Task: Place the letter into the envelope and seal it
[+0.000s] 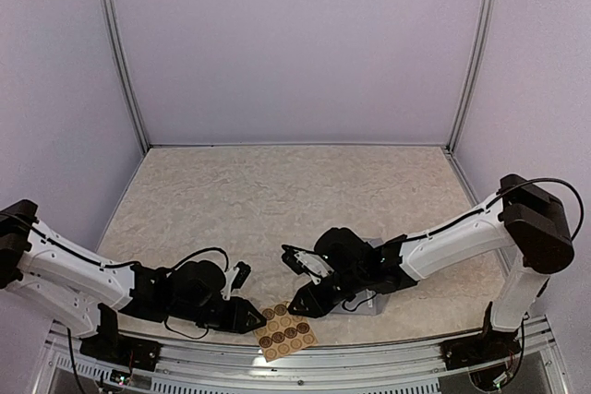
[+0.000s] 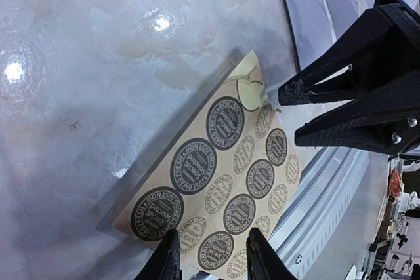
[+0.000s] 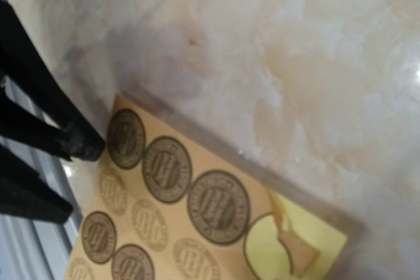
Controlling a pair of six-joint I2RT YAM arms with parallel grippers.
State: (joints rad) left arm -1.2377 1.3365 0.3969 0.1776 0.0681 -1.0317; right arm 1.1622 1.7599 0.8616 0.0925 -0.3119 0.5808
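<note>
Mostly the envelope [image 1: 369,309] is hidden: in the top view only a grey strip shows on the worktop [image 1: 277,200] under the right arm's wrist, so its flap and contents cannot be made out. The sticker sheet [image 2: 223,175] lies close to it at the near edge, with a clear film border along one long side. One corner sticker is partly peeled, baring yellow backing. The left end effector [image 2: 210,260] has its fingers moderately parted over the sheet's near end, gripping nothing. The right end effector [image 2: 292,113] is parted too and empty, its tips just beside the peeled corner
</note>
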